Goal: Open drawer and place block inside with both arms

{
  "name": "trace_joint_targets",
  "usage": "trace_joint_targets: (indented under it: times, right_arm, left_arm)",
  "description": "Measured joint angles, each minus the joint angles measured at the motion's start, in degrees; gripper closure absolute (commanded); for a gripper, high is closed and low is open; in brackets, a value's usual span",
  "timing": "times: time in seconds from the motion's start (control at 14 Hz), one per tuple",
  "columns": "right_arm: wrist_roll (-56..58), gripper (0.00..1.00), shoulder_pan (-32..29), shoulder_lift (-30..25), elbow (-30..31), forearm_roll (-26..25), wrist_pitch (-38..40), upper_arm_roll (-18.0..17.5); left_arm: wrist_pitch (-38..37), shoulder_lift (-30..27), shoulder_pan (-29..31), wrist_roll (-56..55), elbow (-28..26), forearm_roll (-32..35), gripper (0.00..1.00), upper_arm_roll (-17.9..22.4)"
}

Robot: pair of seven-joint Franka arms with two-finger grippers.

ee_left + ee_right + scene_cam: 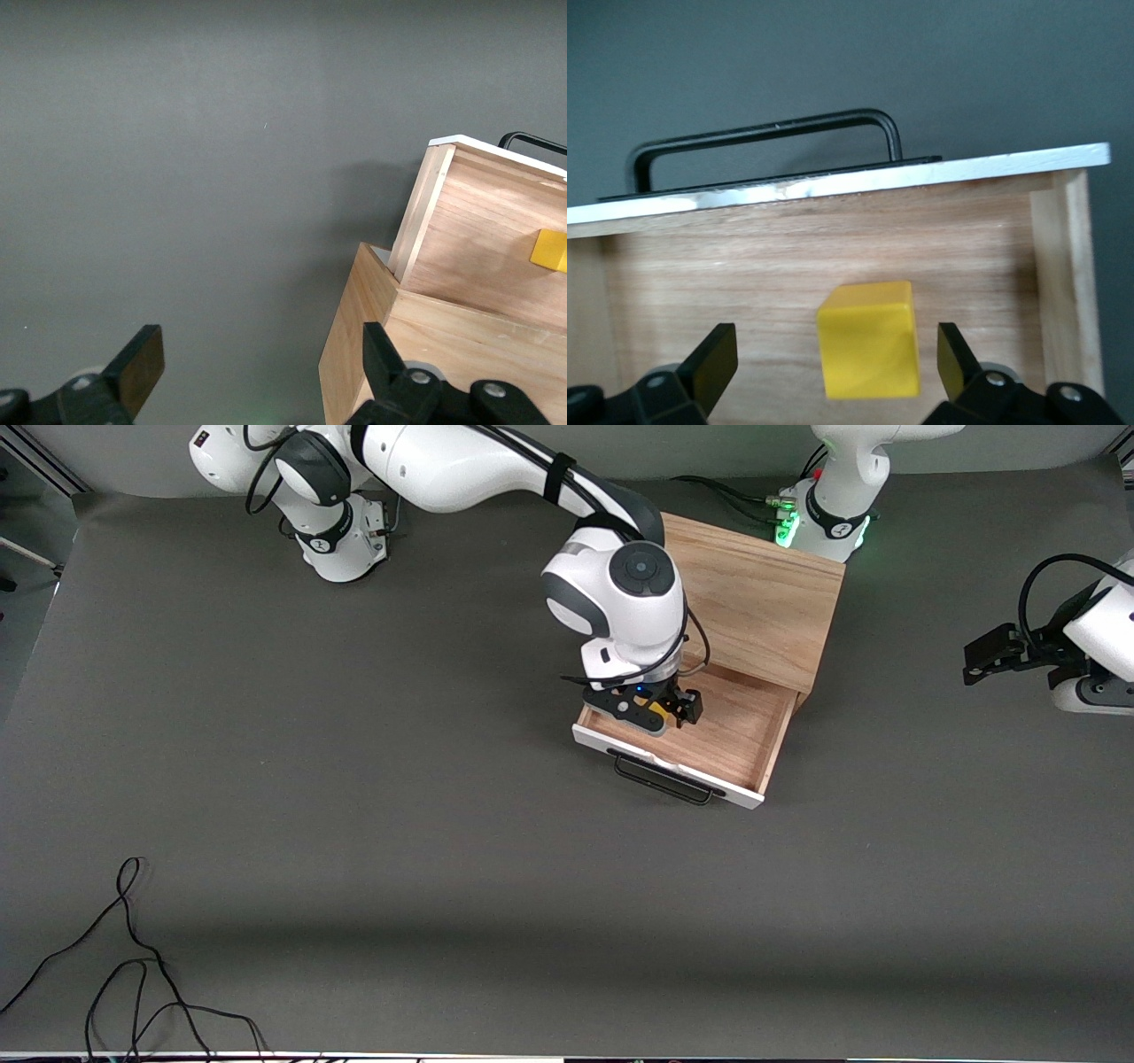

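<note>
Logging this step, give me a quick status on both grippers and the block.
Right gripper open over the drawer, block released inside. Left gripper open, waiting at its end of the table. Nothing in the way.

A dark grey matte tabletop (354,797) fills the scene, with loose black cables (133,974) lying on it near its front-camera edge.

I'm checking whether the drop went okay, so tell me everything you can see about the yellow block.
The block is a small, bright yellow cube with smooth, plain faces and slightly rounded edges. It sits flat on the wooden floor of the open drawer, a little way in from the white front panel. The right gripper hangs just above with fingers spread either side, not touching it. The left wrist view also shows it resting in the drawer.
</note>
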State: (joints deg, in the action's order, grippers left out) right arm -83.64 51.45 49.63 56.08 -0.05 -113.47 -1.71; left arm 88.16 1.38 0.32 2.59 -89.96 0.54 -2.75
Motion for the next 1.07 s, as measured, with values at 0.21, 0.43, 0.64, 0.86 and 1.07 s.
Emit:
trace_joint_targets:
  times: [0.21, 0.43, 0.64, 0.86, 1.07]
  right_arm:
    - [4.2, 0.0, -0.5, -2.8, -0.1, 0.0, 2.6, 0.6]
    - [11.2, 0.0, -4.5, -6.4, -0.3, 0.0, 5.9, 0.5]
    - [18.2, 0.0, -8.9, -9.9, -0.3, 0.1, 8.4, 0.4]
    - [24.0, 0.0, -11.8, -13.6, 0.7, 0.1, 11.6, 0.5]
    - [29.3, 0.0, -16.0, -18.6, 5.7, 0.7, 12.3, 0.6]
  left_arm:
    - [0.0, 0.0, 0.0, 0.0, 0.0, 0.0, 0.0, 0.0]
    - [-0.1, 0.0, -0.1, 0.0, 0.0, 0.0, 0.0, 0.0]
    - [-0.1, 0.0, -0.2, 0.0, 0.0, 0.0, 0.0, 0.0]
    - [-0.1, 0.0, -0.2, 0.0, 0.0, 0.0, 0.0, 0.0]
    - [-0.1, 0.0, -0.2, 0.0, 0.0, 0.0, 0.0, 0.0]
